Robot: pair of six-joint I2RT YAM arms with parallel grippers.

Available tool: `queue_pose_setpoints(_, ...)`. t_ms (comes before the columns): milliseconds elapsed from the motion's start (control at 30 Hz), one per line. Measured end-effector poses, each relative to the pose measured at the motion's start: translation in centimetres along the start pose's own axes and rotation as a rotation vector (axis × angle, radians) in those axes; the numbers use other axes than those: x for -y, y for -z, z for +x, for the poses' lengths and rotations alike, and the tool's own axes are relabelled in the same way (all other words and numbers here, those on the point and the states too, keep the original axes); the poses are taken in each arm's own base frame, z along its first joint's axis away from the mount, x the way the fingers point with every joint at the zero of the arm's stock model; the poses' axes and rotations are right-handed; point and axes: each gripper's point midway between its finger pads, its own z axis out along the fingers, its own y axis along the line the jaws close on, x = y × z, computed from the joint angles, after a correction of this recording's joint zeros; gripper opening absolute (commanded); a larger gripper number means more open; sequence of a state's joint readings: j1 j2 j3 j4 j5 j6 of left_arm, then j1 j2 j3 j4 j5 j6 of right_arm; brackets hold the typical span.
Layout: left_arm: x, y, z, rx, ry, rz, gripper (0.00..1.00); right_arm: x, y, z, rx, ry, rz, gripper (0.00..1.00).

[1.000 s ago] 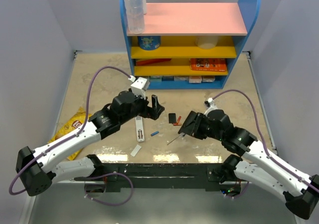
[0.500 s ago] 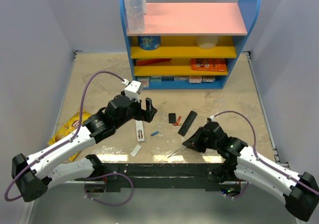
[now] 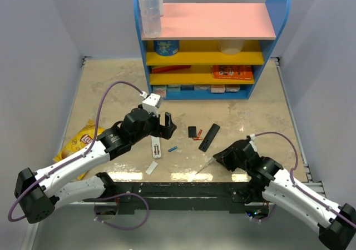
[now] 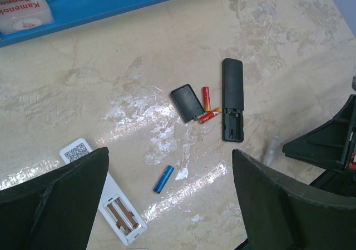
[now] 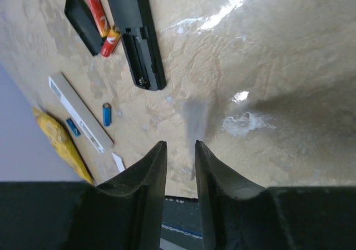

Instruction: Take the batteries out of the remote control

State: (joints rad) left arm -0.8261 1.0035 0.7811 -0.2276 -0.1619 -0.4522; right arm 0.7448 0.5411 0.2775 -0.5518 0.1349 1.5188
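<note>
Left gripper gapes wide high above the blue battery, which lies slantwise at lower centre beside the white remote. Two red batteries lie further right. Right gripper stands narrow; I can't tell whether it grips the grey stick.

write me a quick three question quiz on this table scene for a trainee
1. True or false: the black remote has an empty battery slot.
2. How many red batteries lie beside the black cover? A one, B two, C four.
3. What colour is the battery nearest the white remote?
Key: 1 true; 2 B; 3 blue.
</note>
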Motion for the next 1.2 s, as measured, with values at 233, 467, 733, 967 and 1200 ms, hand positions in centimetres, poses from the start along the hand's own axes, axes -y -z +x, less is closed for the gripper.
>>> queue_pose_setpoints(233, 0.1, -0.1, 0.2, -0.003, 0.001, 0.009, 0.96, -0.1, 1.5, -2.6, 0.131, -0.066, 0.043, 0.61)
queue_pose_setpoints(467, 0.5, 0.0, 0.2, -0.008, 0.001, 0.028, 0.96, -3.9, 4.1, -5.3, 0.251, 0.116, -0.023, 0.92)
queue_pose_setpoints(733, 0.4, 1.7, -1.3, 0.05, 0.018, 0.03, 1.0, -10.5, 9.0, -9.3, 0.429, 0.414, -0.058, 0.99)
queue_pose_setpoints(967, 1.6, 6.2, -5.6, 0.2, 0.081, 0.098, 1.0, -12.4, 12.3, -10.5, 0.468, 0.556, -0.075, 0.98)
queue_pose_setpoints(1200, 2.0, 9.2, -7.5, 0.276, 0.121, 0.135, 1.0, -14.6, 17.4, -9.5, 0.477, 0.597, -0.355, 0.98)
